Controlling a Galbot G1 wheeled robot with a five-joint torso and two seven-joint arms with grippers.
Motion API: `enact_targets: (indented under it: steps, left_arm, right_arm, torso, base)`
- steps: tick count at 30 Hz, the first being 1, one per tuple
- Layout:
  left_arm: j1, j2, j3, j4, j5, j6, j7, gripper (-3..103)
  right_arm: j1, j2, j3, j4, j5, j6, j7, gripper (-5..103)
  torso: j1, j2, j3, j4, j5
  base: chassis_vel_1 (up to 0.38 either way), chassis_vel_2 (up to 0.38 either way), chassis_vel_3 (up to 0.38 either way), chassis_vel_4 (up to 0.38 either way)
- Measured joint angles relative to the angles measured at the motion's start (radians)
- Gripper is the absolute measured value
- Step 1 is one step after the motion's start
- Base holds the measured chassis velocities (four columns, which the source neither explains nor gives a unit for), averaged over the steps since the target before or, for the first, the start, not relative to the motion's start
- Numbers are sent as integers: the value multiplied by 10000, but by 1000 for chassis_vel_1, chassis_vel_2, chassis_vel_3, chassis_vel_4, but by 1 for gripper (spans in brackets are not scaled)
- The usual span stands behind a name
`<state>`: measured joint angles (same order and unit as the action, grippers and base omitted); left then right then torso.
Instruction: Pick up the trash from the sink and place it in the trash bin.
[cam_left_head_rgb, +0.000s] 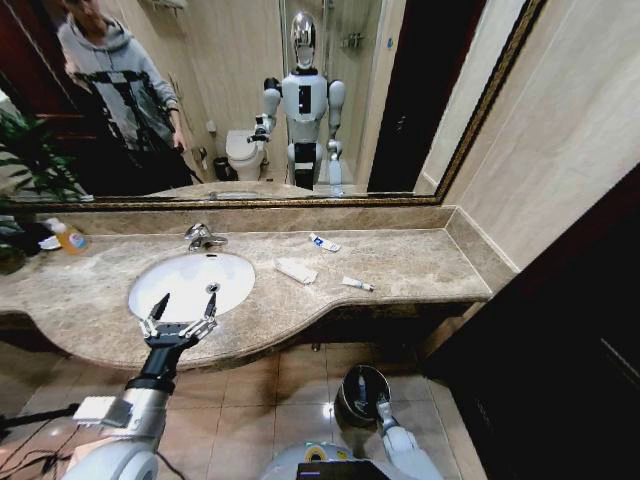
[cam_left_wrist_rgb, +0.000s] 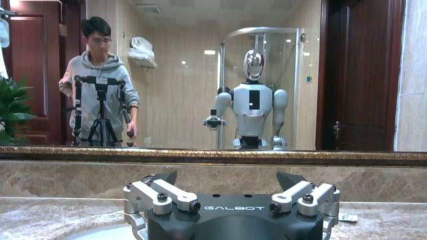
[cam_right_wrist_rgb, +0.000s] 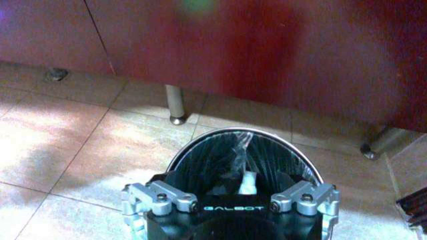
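Note:
The white oval sink (cam_left_head_rgb: 175, 275) is set in a beige marble counter (cam_left_head_rgb: 420, 262), and I see nothing lying in its bowl. My left gripper (cam_left_head_rgb: 181, 306) hovers open over the bowl's front edge; in the left wrist view the left gripper (cam_left_wrist_rgb: 227, 177) holds nothing. The trash lies on the counter right of the sink: a flat white packet (cam_left_head_rgb: 296, 270), a white-and-blue tube (cam_left_head_rgb: 323, 242) and a small tube (cam_left_head_rgb: 357, 284). On the floor, my right gripper (cam_right_wrist_rgb: 230, 181) is open just above the trash bin (cam_right_wrist_rgb: 200, 160), with a white piece (cam_right_wrist_rgb: 248, 182) inside it.
A chrome faucet (cam_left_head_rgb: 203, 237) stands behind the sink and an orange soap bottle (cam_left_head_rgb: 68, 237) at the counter's far left. A mirror (cam_left_head_rgb: 330, 120) runs along the back wall. Dark cabinet fronts (cam_right_wrist_rgb: 267, 55) and metal legs (cam_right_wrist_rgb: 176, 106) stand close behind the trash bin (cam_left_head_rgb: 362, 395).

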<state>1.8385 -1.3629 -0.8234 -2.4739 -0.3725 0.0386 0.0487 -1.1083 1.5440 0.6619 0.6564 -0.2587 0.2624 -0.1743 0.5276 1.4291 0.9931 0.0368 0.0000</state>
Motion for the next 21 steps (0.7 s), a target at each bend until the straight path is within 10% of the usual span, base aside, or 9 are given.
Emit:
enact_targets:
  steps: [8,12,21]
  left_arm:
    - [0,0,0,0,0,0,1,100]
    - [0,0,0,0,0,0,1,100]
    - [0,0,0,0,0,0,1,100]
  right_arm:
    - [-418,-53,-10,528,105,151,-6,100]
    - [-1589,-135,-356,2475,1614,-78,2,100]
    - [-3580,-397,61,5510,1695,1828,1080,100]
  torso:
    - [0,0,0,1,1]
    - [0,0,0,0,0]
    - [-1,0,-1,0,2]
  base:
    - [0,0,0,0]
    - [0,0,0,0]
    - [0,0,0,0]
